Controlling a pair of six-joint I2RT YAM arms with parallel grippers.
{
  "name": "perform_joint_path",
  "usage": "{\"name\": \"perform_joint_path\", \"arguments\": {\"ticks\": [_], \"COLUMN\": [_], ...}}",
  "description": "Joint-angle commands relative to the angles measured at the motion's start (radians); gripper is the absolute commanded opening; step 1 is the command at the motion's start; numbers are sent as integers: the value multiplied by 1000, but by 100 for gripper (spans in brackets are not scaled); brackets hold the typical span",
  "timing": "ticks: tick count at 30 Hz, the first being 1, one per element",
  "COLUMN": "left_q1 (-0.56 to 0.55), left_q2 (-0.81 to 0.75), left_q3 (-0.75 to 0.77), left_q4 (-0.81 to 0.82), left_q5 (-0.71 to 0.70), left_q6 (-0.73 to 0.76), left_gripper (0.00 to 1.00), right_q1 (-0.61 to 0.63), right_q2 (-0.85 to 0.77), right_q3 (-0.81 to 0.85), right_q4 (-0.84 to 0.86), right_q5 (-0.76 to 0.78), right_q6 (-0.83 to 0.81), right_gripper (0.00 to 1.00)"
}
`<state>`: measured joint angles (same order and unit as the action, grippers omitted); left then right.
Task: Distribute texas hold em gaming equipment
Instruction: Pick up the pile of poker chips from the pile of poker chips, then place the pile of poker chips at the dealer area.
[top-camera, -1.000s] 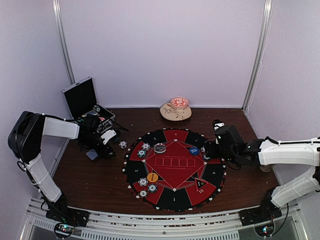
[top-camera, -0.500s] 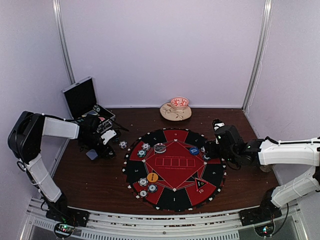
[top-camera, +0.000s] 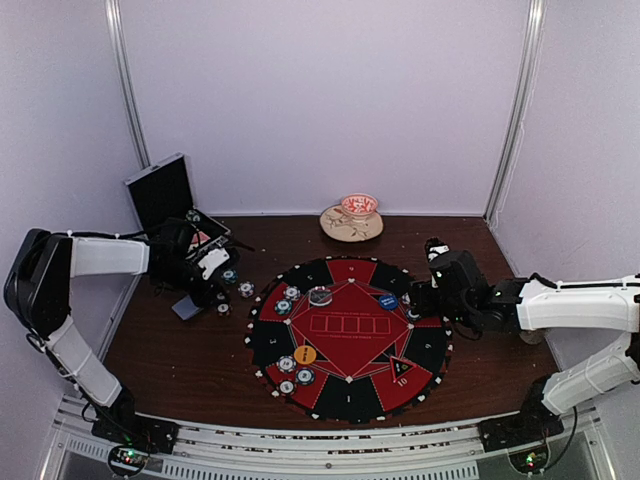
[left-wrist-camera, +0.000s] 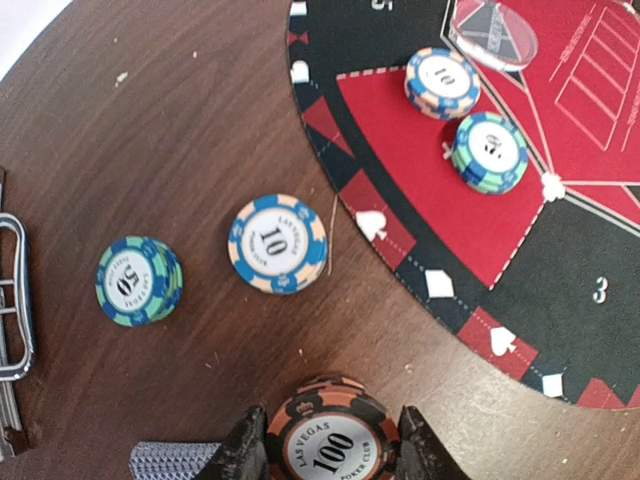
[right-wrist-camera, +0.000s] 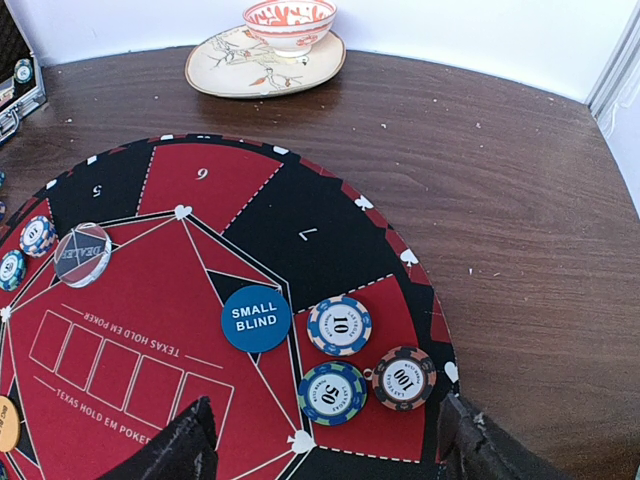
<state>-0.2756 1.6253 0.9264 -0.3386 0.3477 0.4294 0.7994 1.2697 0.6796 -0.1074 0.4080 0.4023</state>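
Left claw (left-wrist-camera: 335, 455) clenched on brown 100 chip (left-wrist-camera: 332, 425) just off the mat (left-wrist-camera: 560, 250), presumably to carry it to a seat. Right claw (right-wrist-camera: 325, 448) released, empty.

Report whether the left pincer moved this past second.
Yes: the left pincer, gripping a 100 chip, has shifted slightly from the mat toward the open case.

Pale lilac walls (top-camera: 320, 100) enclose a dark wooden table (top-camera: 180, 350).
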Motion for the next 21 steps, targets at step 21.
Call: {"name": "perform_joint_path", "arguments": {"ticks": [21], "left_q1": [-206], "left_q2": [284], "left_q3": [427], "left_q4": [-108], "left_q5": [-4], "left_q6": [-65], "left_gripper": [31], "right_q1": [5], "right_q2": [-20], "right_q3": [-14], "right_q4": [5], "right_q5": [14], "right_q6": [-3], "right_gripper": [77]}}
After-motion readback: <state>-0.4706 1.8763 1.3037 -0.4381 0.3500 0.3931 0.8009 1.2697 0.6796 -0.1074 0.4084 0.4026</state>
